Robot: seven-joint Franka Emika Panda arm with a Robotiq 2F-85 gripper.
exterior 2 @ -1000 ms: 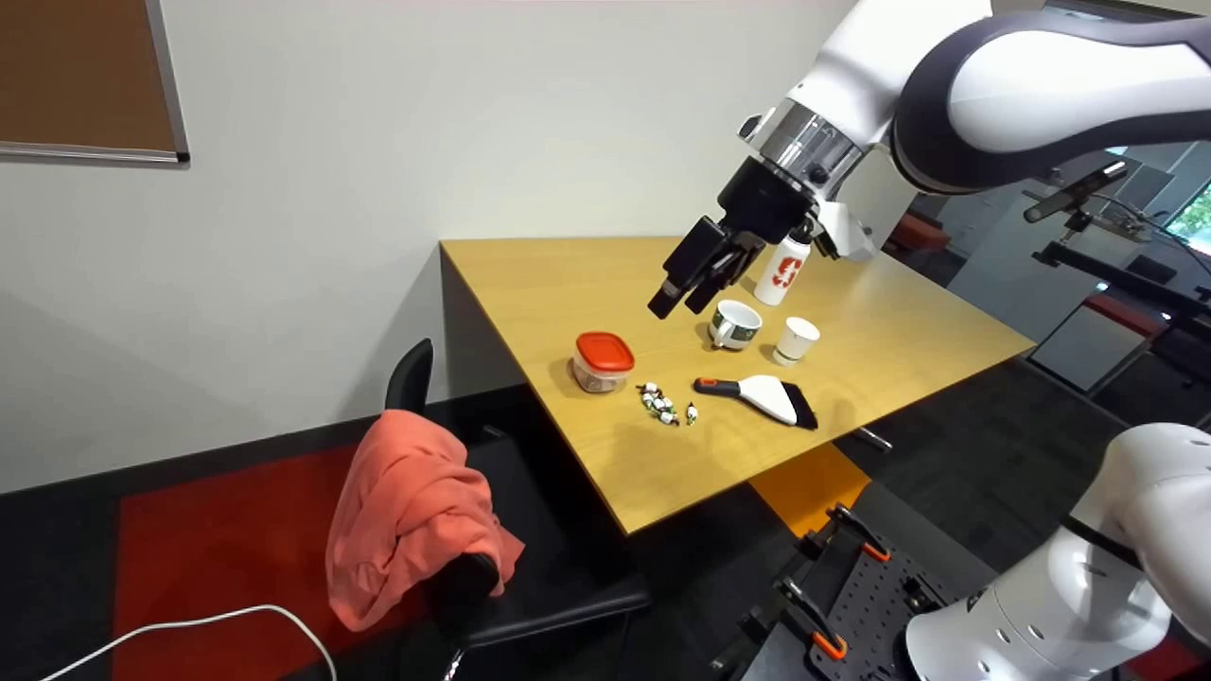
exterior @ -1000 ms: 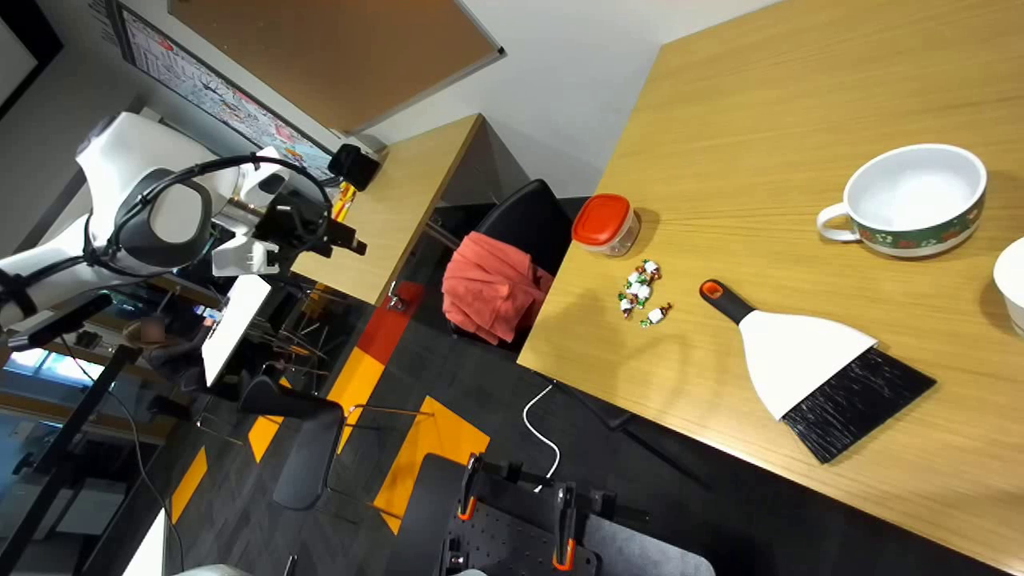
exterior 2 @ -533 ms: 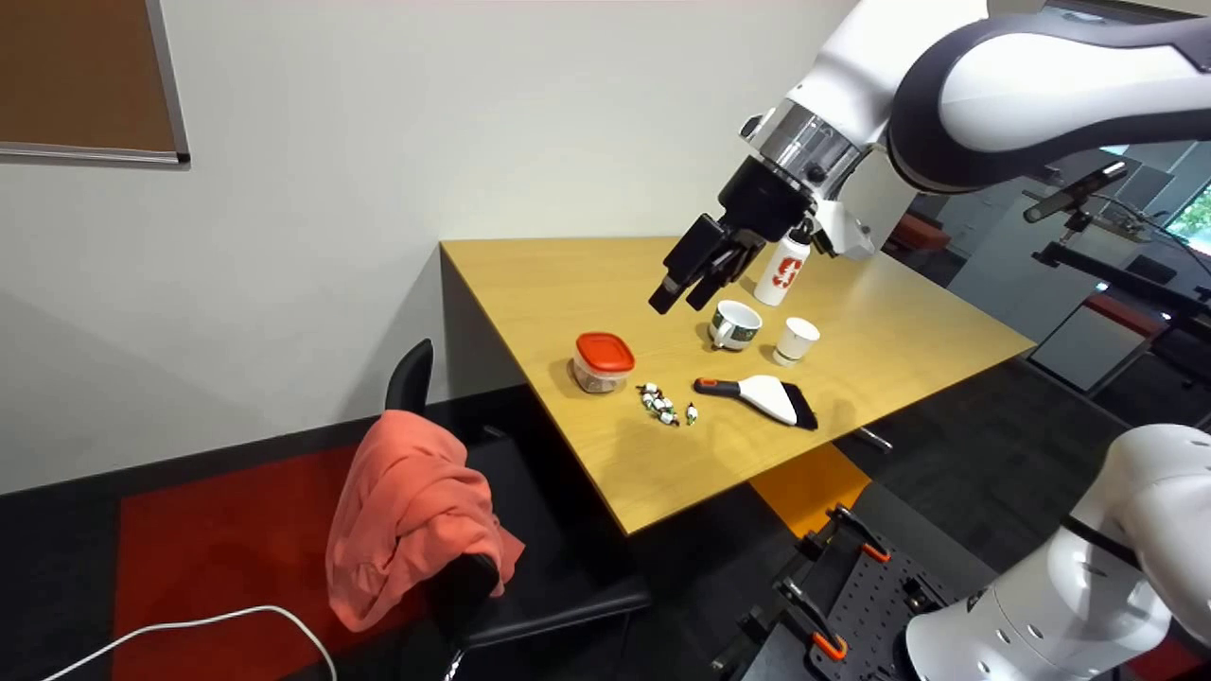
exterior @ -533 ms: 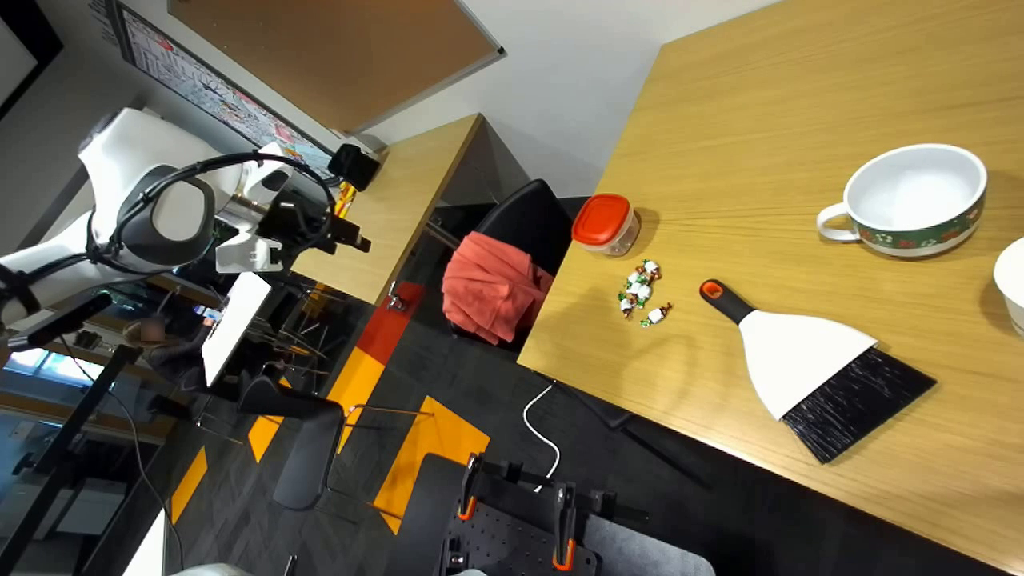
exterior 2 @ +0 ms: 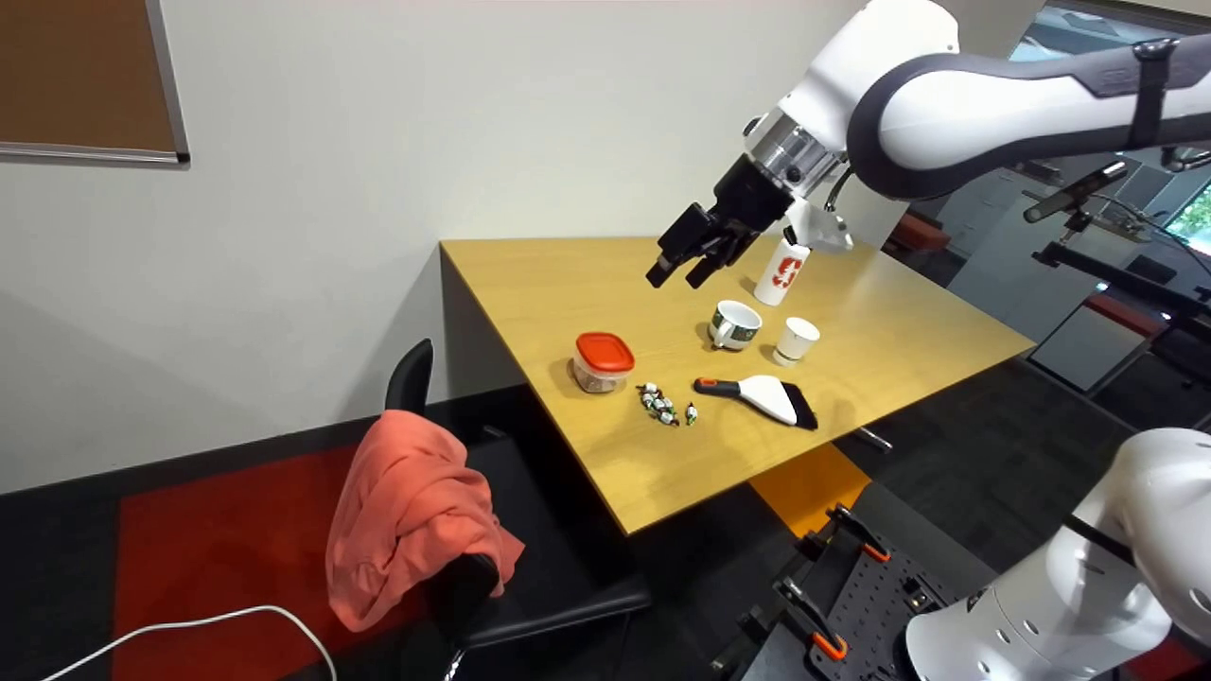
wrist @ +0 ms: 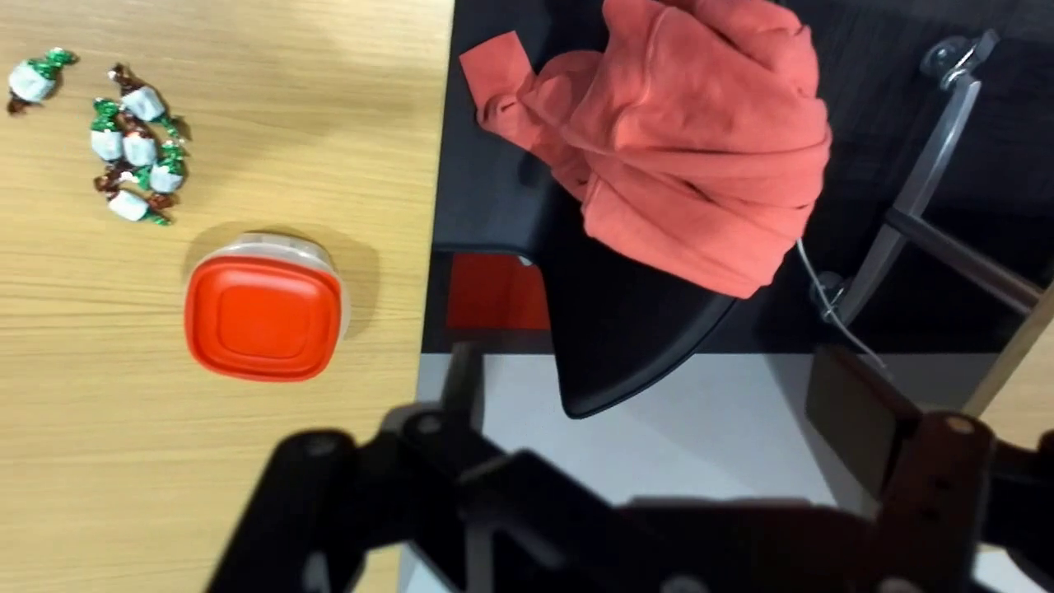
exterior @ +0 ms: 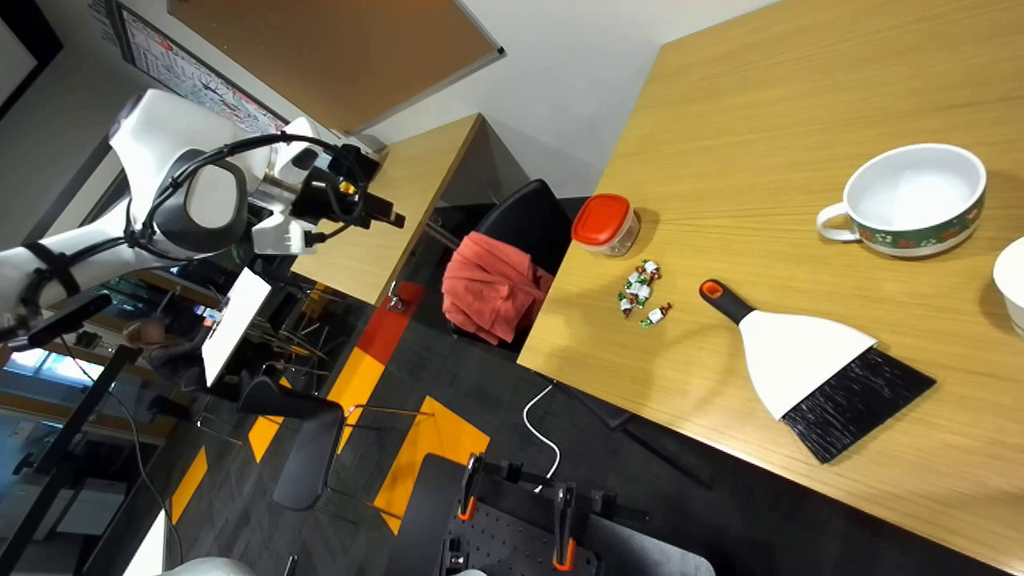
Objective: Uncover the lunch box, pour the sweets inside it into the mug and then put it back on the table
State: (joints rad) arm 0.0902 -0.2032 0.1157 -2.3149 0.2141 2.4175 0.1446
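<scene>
Wrist view gives me the closed, red-lidded lunch box on the wood-grain table, up the frame and left of my gripper, whose jaws stand wide apart. Wrapped sweets lie past the box, farther from the gripper. Up the frame from the gap, I see a coral cloth draped over a black chair. In an exterior view, the floral-banded mug shows lower than the gripper, to its right.

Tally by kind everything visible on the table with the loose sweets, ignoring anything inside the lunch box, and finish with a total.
Loose sweets: 6
Lidded lunch box: 1
Mug: 1
White cup: 1
Hand brush: 1
Bottle: 1
Total: 11
</scene>
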